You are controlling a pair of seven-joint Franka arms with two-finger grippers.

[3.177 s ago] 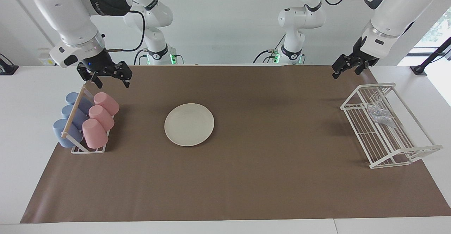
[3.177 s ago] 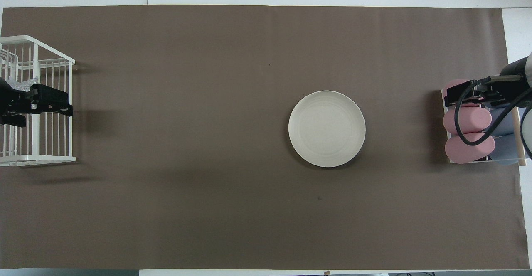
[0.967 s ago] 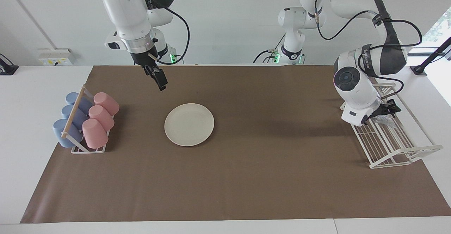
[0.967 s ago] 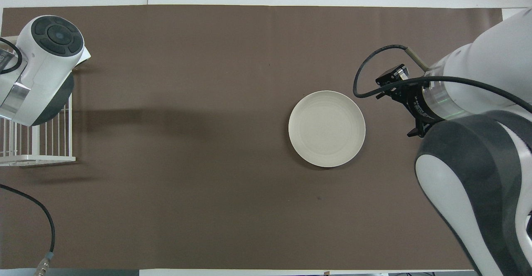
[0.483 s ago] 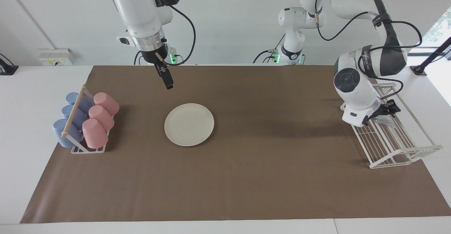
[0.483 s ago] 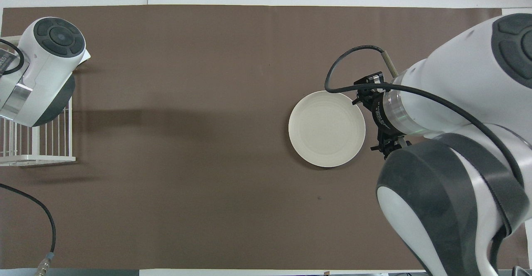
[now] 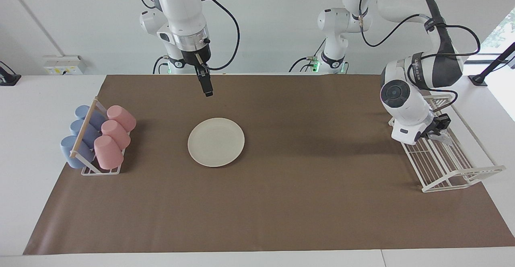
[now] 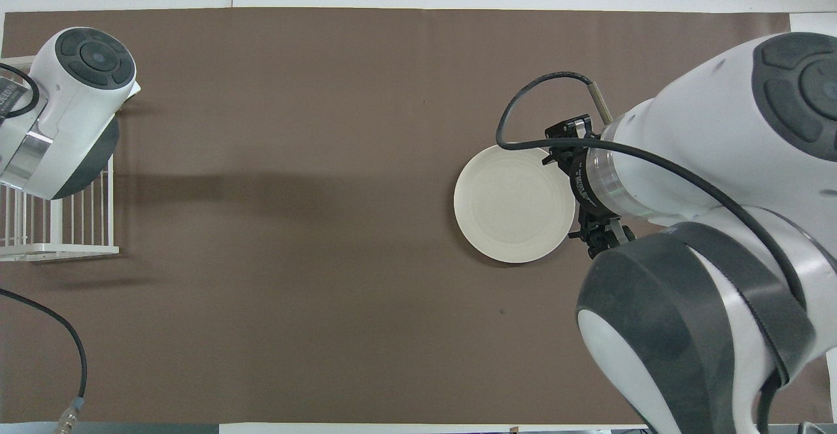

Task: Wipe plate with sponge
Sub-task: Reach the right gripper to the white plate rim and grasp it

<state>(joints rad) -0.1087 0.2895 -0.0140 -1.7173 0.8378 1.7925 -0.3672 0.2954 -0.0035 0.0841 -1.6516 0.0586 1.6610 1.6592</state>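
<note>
The cream-white plate lies flat on the brown mat, also seen in the overhead view. My right gripper hangs pointing down over the mat, up in the air over the plate's rim that faces the cup holder, touching nothing. In the overhead view it covers part of that rim. The silvery mesh sponge lies in the white wire rack at the left arm's end of the table. My left gripper is down in the rack right at the sponge, mostly hidden by the arm's wrist.
A holder with several pink and blue cups stands at the right arm's end of the mat. The left arm's body covers most of the wire rack in the overhead view. The brown mat covers the table.
My right gripper has swung from over the cup holder toward the plate, still up in the air. My left gripper has come down into the rack to the sponge and now barely moves.
</note>
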